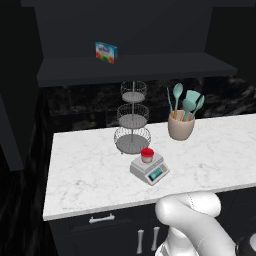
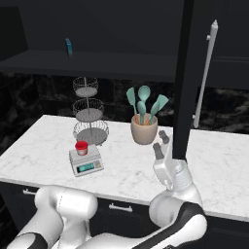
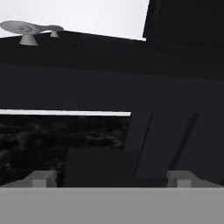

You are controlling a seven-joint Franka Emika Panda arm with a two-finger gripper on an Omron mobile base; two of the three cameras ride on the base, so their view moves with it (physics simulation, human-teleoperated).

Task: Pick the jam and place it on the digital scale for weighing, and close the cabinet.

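Risking a slip off the thin edge of the open cabinet door [image 2: 186, 73] if pushed off-centre, and a knock on the utensil pot [image 2: 144, 129] | claw [image 2: 162, 143] released, empty, just beside door | jam [image 1: 147, 155] squat, red-lidded, sitting on flat grey scale [image 1: 150, 169] | counter [image 1: 90, 170] white marble, smooth

the jam [image 1: 147, 155], a small squat jar with red lid, stands upright on the platform of the digital scale [image 1: 150, 169]. the light-grey scale sits on the white marble tabletop [image 1: 90, 170], display lit blue-green. the black cabinet door [image 2: 187, 73] stands open, its silver handle [image 2: 206, 68] vertical.
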